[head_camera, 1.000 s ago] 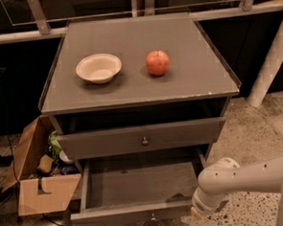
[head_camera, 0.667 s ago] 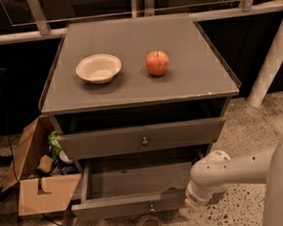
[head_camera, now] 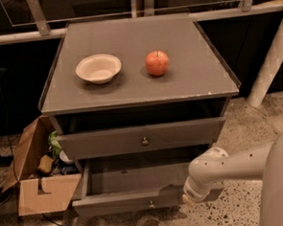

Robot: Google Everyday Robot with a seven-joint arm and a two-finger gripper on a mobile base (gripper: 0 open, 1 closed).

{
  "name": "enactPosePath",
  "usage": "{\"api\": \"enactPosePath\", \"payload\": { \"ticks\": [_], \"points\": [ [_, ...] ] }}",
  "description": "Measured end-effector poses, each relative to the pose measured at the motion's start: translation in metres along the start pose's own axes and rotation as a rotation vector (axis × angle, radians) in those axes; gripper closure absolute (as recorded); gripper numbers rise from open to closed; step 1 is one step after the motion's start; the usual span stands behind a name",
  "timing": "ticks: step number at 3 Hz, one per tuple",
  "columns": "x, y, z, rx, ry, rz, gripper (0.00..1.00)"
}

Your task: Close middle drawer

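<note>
Cardboard box (head_camera: 40,188): on the floor past the left edge of the desk (head_camera: 197,78); contents indistinct.
Bowl (head_camera: 98,68): desk top, left of centre.
Apple (head_camera: 157,63): right of the bowl, apart.
Middle drawer (head_camera: 132,200): pulled well out, interior dim.
Tool (head_camera: 189,198): at the drawer front's right end; whether spread or closed cannot be told.
Arm (head_camera: 240,164): cut off at the right.

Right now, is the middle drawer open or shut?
Open: the middle drawer sits pulled well forward of the cabinet, its inside exposed. The gripper is at the right end of its front.
</note>
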State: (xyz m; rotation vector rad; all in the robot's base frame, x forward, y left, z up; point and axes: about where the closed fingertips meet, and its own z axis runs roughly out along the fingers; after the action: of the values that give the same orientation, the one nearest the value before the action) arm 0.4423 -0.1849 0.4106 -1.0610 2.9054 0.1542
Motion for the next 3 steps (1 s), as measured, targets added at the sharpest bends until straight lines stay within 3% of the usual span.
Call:
{"api": "enactPosePath", "payload": {
  "ticks": [2, 3],
  "points": [
    [-0.058, -0.036, -0.04, 0.119, -0.114, 0.017, 1.0],
    [-0.058, -0.035, -0.04, 0.118, -0.114, 0.017, 1.0]
  ]
}}
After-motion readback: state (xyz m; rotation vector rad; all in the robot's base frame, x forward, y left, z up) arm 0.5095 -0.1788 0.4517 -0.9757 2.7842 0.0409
